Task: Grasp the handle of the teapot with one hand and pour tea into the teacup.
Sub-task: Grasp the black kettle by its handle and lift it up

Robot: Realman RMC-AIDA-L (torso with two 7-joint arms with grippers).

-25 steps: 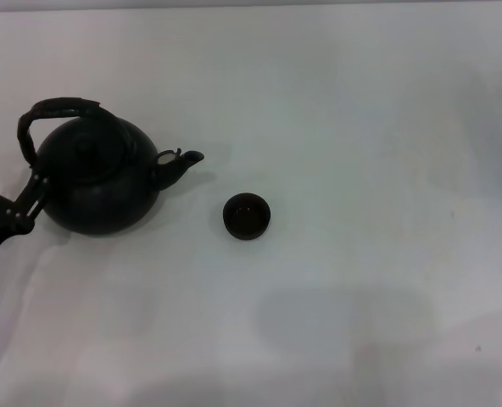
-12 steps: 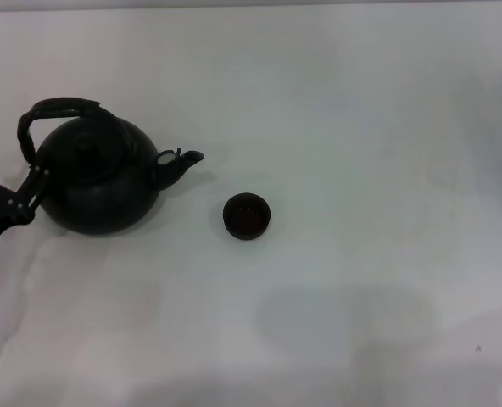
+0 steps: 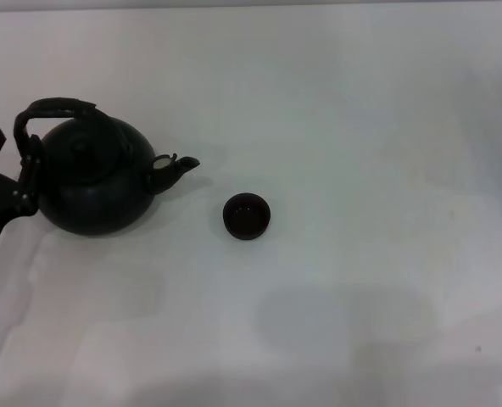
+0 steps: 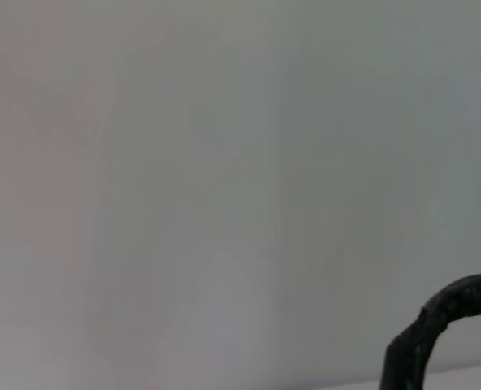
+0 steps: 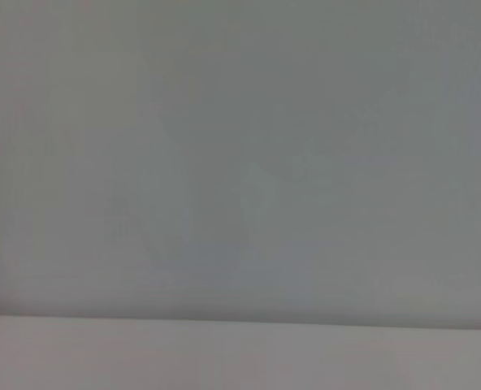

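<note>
Change: since a second ago my left pincer point(image 3: 12, 165) is sitting higher against the handle's left leg, and the teapot is turned a little, its spout tip lower and nearer the body.
Table point(image 3: 361, 127): white surface, carrying both vessels.
Teapot point(image 3: 94, 182): standing upright at the left of the table in the head view, spout point(image 3: 176, 166) pointing right toward the cup.
Handle point(image 3: 52, 108): arching over the lid; in the left wrist view a dark curved piece of it is showing at the edge point(image 4: 435, 325).
Left pincer: reaching in from the left edge, one finger lying against the handle's left leg, the other standing apart to the left; I cannot tell whether it is gripping.
Teacup point(image 3: 247, 216): sitting right of the spout, apart from the teapot.
Right pincer: showing in no view.
</note>
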